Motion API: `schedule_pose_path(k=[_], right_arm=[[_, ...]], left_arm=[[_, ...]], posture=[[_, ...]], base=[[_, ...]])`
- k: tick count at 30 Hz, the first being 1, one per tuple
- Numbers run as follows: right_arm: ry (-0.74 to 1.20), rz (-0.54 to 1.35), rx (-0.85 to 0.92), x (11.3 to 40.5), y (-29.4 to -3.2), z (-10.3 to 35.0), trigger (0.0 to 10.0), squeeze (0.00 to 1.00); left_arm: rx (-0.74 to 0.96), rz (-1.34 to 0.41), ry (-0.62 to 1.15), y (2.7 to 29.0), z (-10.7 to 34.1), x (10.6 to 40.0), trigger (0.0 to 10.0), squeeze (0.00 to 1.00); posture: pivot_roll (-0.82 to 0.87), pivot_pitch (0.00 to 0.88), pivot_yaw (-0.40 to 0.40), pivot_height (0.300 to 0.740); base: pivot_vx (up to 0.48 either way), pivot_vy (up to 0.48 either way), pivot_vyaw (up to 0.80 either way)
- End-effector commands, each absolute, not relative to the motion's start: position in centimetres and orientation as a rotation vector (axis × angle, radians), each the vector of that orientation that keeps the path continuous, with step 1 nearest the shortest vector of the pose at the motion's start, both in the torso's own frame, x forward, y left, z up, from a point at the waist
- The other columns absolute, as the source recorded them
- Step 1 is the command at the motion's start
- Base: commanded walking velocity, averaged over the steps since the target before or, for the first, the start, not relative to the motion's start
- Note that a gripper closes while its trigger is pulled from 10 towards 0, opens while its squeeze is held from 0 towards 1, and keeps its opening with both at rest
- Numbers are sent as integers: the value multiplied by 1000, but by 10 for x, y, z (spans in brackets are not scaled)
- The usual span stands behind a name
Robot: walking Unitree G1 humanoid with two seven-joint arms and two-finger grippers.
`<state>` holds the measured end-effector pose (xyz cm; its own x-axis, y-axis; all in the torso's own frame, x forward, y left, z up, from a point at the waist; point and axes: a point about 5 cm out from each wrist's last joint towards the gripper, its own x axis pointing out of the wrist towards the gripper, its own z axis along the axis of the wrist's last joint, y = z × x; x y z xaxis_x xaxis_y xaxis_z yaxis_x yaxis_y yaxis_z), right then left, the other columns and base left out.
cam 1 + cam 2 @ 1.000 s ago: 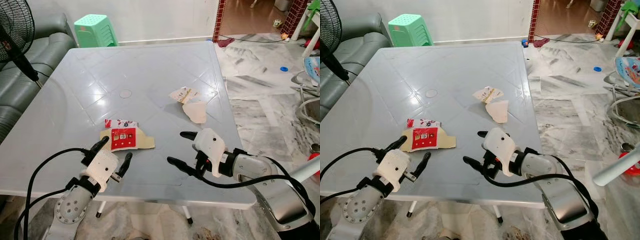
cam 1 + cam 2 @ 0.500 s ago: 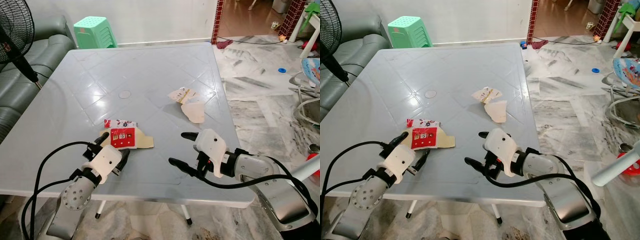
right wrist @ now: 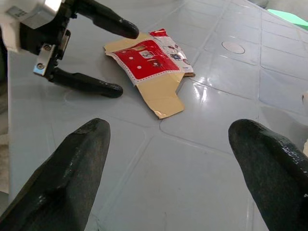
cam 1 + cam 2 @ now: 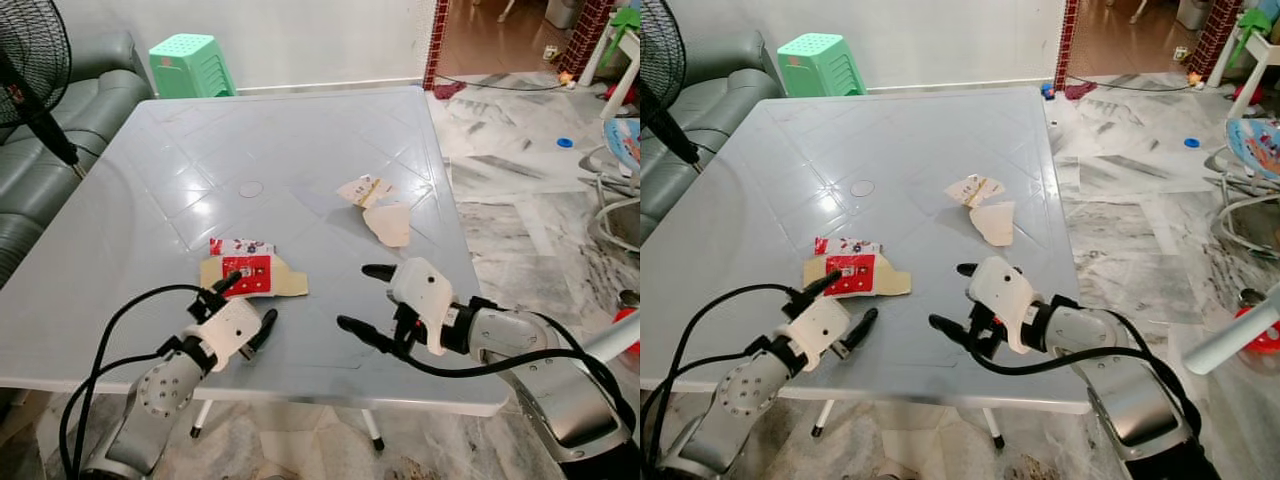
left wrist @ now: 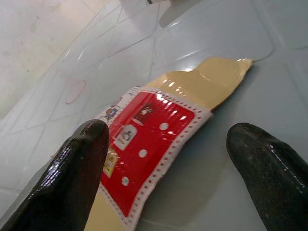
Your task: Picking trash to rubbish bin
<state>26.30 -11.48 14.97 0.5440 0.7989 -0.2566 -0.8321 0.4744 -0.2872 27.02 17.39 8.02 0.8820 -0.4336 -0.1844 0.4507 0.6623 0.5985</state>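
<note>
A flattened red and tan carton (image 4: 250, 275) lies on the grey table (image 4: 300, 140) near its front left. My left gripper (image 4: 247, 302) is open just short of the carton's near edge, one fingertip over its red face; the left wrist view shows the carton (image 5: 154, 139) between the two fingers (image 5: 77, 178). My right gripper (image 4: 362, 297) is open to the right of the carton, above bare table. Torn beige paper scraps (image 4: 380, 208) lie further back on the right.
A green plastic stool (image 4: 192, 62) stands behind the table. A grey sofa (image 4: 60, 120) and a black fan (image 4: 28, 60) are at the left. Marble floor with scattered items runs along the right side, past the table's edge (image 4: 470, 300).
My left gripper has moved forward and to the right, up to the carton's near edge. The right gripper has stayed about where it was.
</note>
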Motion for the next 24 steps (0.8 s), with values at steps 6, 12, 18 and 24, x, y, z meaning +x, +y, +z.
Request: schedule_pose_path(k=[6, 12, 18, 24], right_arm=[[65, 998, -414, 262, -113, 155, 10000, 0], [63, 994, -413, 261, -113, 156, 10000, 0], [66, 986, -414, 261, -114, 156, 10000, 0], [69, 984, -414, 261, -115, 156, 10000, 0]], left_arm=[[760, -414, 114, 198, 72, 280, 10000, 0], [749, -374, 148, 205, 69, 288, 0, 0], [733, -387, 141, 201, 67, 291, 0, 0], [728, -396, 136, 199, 65, 292, 0, 0]], posture=[[-73, 52, 70, 740], [-79, 55, 73, 740], [-86, 60, 74, 740], [-88, 62, 74, 740]], base=[[0, 0, 0], [0, 0, 0], [0, 0, 0], [0, 0, 0]])
